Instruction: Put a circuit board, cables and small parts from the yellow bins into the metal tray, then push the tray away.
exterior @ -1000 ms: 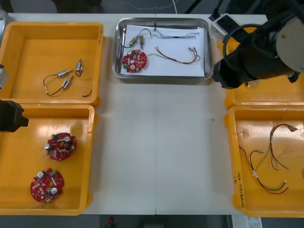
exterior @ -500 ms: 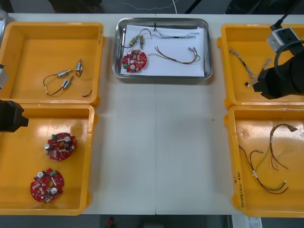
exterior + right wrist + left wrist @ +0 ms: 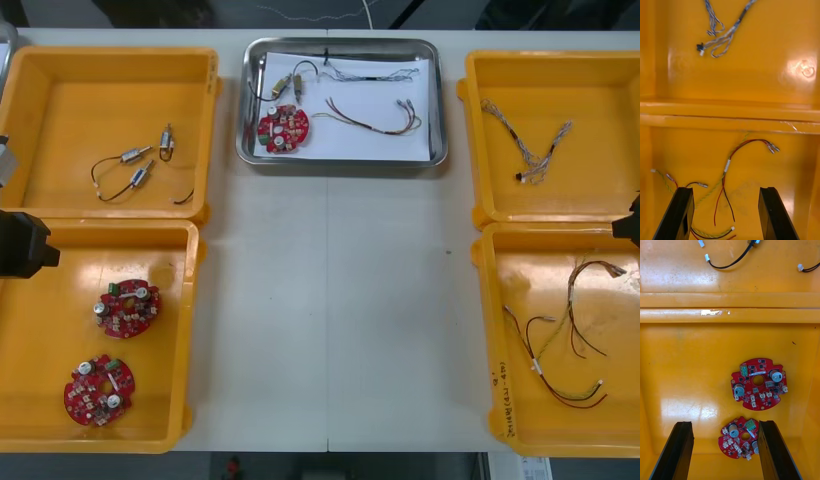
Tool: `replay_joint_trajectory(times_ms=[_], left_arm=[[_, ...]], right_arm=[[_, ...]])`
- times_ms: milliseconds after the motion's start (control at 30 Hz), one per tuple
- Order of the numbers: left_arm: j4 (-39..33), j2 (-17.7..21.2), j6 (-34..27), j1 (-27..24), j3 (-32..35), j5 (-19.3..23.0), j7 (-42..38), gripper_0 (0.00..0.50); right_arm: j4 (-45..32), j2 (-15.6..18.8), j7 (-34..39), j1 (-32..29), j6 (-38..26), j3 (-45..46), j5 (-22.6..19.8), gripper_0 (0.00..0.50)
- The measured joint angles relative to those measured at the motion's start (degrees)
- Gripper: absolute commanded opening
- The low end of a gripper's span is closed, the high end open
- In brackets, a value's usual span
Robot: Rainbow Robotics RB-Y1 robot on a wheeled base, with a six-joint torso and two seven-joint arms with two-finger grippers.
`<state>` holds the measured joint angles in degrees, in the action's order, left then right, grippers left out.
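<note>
Right end effector (image 3: 725, 191): the fingers stand wide apart with nothing between them. It hangs over the near right bin (image 3: 730, 119), above the loose red and yellow cables (image 3: 727, 165).
Left end effector (image 3: 724, 423): also spread and empty, over the near left bin (image 3: 677, 363). Two spare circuit boards (image 3: 759, 389) lie below it, the nearer one between the fingers.
Metal tray (image 3: 342, 160): at the far middle of the desk (image 3: 330, 300), between the two far bins, white inside.
Tray contents: one loaded circuit board (image 3: 284, 128) with small metal parts (image 3: 285, 87) just beside it. A blue and white cable (image 3: 375, 73) runs along the far side, and a red and yellow cable (image 3: 375, 115) lies to the board's right.
Step in hand: loading looks complete, since every kind of item is in the tray. By my reading only the push away is left, if the tray is not already at its place.
Doing it well: bring one end effector to the desk's middle and draw the fingers together. Meet the tray's near rim at its centre and press straight away from the robot, slowly and low.
Why centred: an off-centre push would likely turn the tray toward a far bin.
Watch for: light cables shifting over the rim — a gentle, steady push should keep them inside.
</note>
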<state>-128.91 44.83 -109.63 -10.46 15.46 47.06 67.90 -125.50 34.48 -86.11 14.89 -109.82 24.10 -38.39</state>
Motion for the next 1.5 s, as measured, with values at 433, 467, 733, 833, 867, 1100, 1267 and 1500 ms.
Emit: replay_joint_trajectory(times_ms=[433, 467, 733, 833, 867, 1100, 1267, 1500], left_arm=[[0.01, 0.00, 0.00, 0.00, 0.00, 0.00, 0.00, 0.500], [0.01, 0.00, 0.00, 0.00, 0.00, 0.00, 0.00, 0.500], [0.01, 0.00, 0.00, 0.00, 0.00, 0.00, 0.00, 0.500], [0.01, 0.00, 0.00, 0.00, 0.00, 0.00, 0.00, 0.500], [0.01, 0.00, 0.00, 0.00, 0.00, 0.00, 0.00, 0.500], [0.01, 0.00, 0.00, 0.00, 0.00, 0.00, 0.00, 0.500], [0.01, 0.00, 0.00, 0.00, 0.00, 0.00, 0.00, 0.500], [0.01, 0.00, 0.00, 0.00, 0.00, 0.00, 0.00, 0.500]], right_arm=[[-0.01, 1.72, 0.00, -6.04, 0.00, 1.81, -3.49, 0.500], [-0.01, 1.72, 0.00, -6.32, 0.00, 1.99, -3.99, 0.500], [-0.01, 1.72, 0.24, -7.77, 0.00, 2.32, -5.02, 0.500], [-0.01, 1.72, 0.77, -8.52, 0.00, 2.32, -5.75, 0.500], [-0.01, 1.72, 0.84, -8.71, 0.00, 2.32, -5.88, 0.500], [-0.01, 1.72, 1.07, -9.25, 0.00, 2.32, -6.44, 0.500], [-0.02, 1.72, 1.07, -9.50, 0.00, 2.32, -6.54, 0.500], [-0.02, 1.72, 1.08, -9.51, 0.00, 2.32, -6.54, 0.500]])
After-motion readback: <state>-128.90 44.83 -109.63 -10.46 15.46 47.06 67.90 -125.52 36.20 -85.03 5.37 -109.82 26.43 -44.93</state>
